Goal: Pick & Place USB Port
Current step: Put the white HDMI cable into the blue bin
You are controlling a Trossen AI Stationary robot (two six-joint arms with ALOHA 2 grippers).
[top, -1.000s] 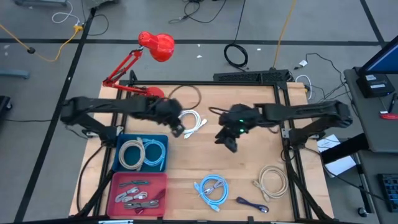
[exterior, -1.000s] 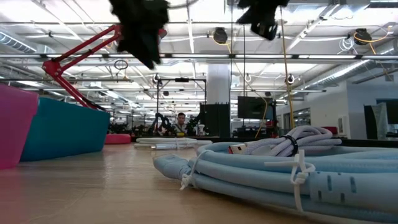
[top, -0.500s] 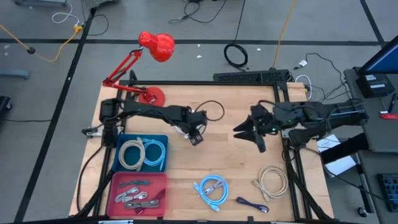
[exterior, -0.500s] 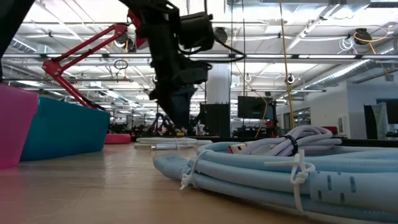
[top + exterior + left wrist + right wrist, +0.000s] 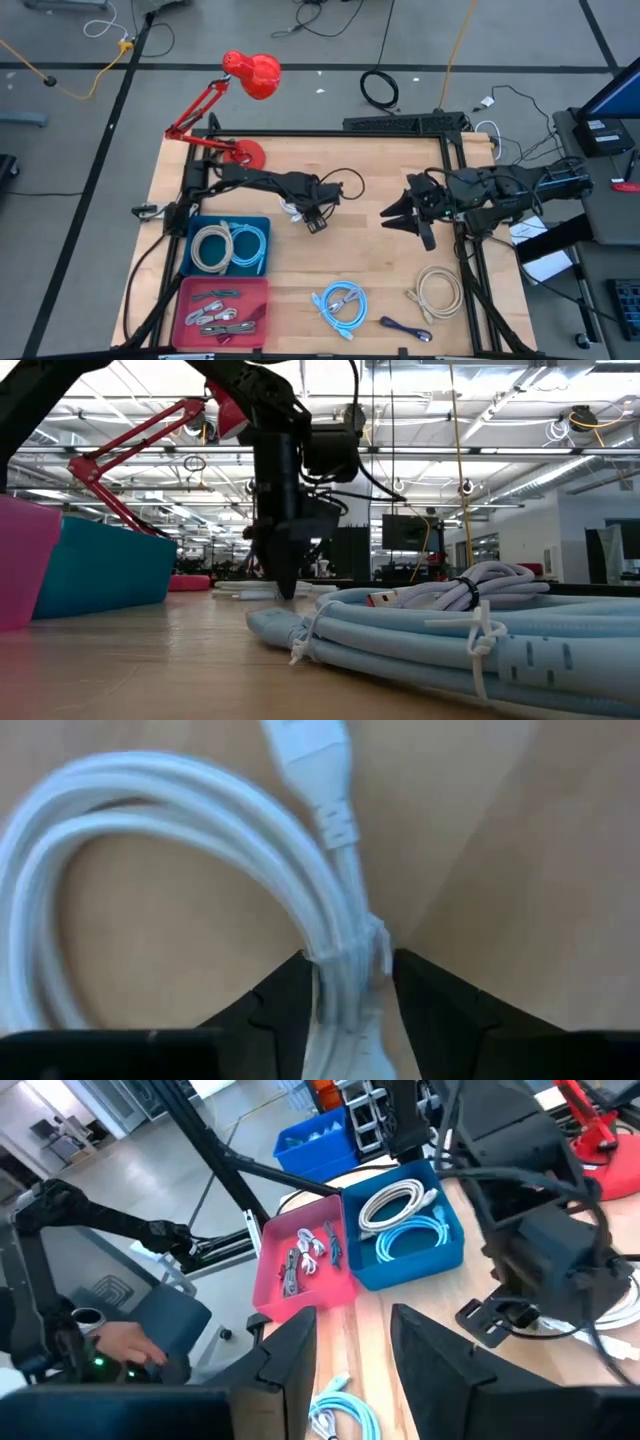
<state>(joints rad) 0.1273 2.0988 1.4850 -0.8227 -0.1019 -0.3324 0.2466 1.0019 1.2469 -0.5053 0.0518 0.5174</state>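
While my left arm is reaching out across the desk (image 5: 300, 275), my left tool (image 5: 314, 217) is hanging low over the white USB cable (image 5: 200, 870), which is lying coiled on the wood near the middle of the desk, just beyond the blue bin (image 5: 228, 246). Seen from my left wrist, my two dark fingers (image 5: 285, 1005) are standing on either side of the tied neck of the coil, where a white strap is gathering the strands; the gap between them is narrow, and the bundle is running straight through it. I cannot tell whether the pads are already pressing on it. The cable's long run is lying along the line of my reach, and its white plug (image 5: 312, 745) is pointing away from my wrist, out past the fingertips, while the loop is curving off to one side.

My right tool (image 5: 408, 212) is waiting above the right side of the desk, well apart from the white cable, with its fingers (image 5: 290, 1360) standing a little apart and nothing between them.

Nearer the front edge, a light blue cable (image 5: 341, 303) is lying bundled, with a beige cable (image 5: 436, 291) and a small dark cable (image 5: 405, 328) to its right. The pink bin (image 5: 221, 308) is sitting in front of the blue one, each holding cables. A red lamp (image 5: 250, 74) is standing at the far left corner.
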